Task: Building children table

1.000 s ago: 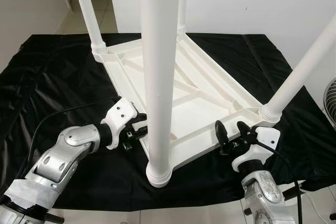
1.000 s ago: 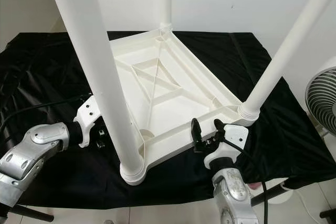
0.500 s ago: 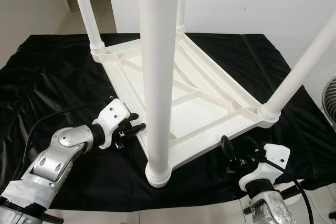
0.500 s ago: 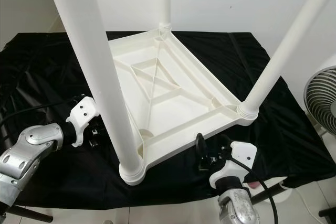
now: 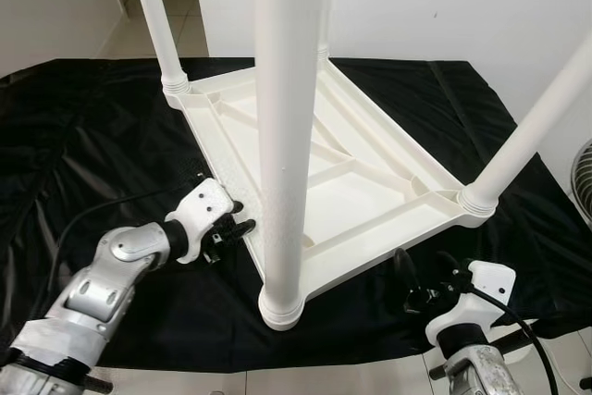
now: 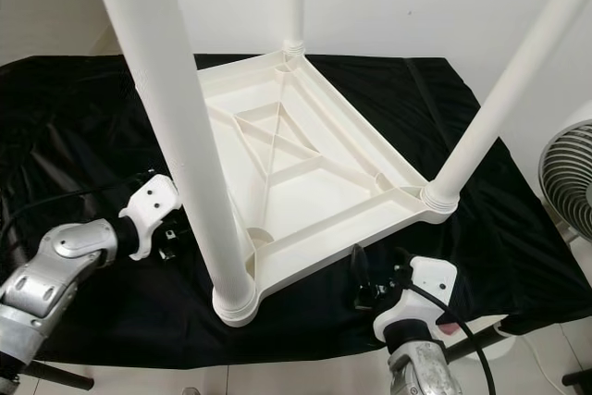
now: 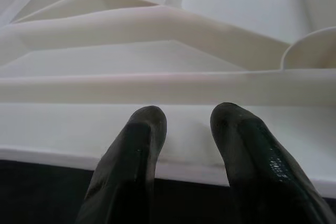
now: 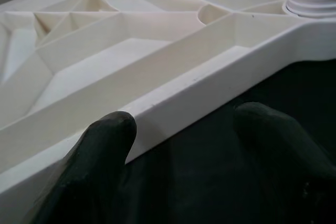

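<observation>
Table: the white table [image 5: 342, 182] lies upside down on the black cloth [image 5: 83, 154], its four legs [image 5: 287, 136] pointing up.
Left gripper [image 5: 233, 228]: just beside the table's left rim, near the front leg; jaws a little apart, holding nothing.
Right gripper [image 5: 424, 277]: low by the table's front rim, on the cloth; jaws wide apart, holding nothing.
Fan [image 6: 566, 173]: at the right edge.

Left gripper [image 7: 186, 116] fingers parted at tabletop [image 7: 157, 87] edge
</observation>
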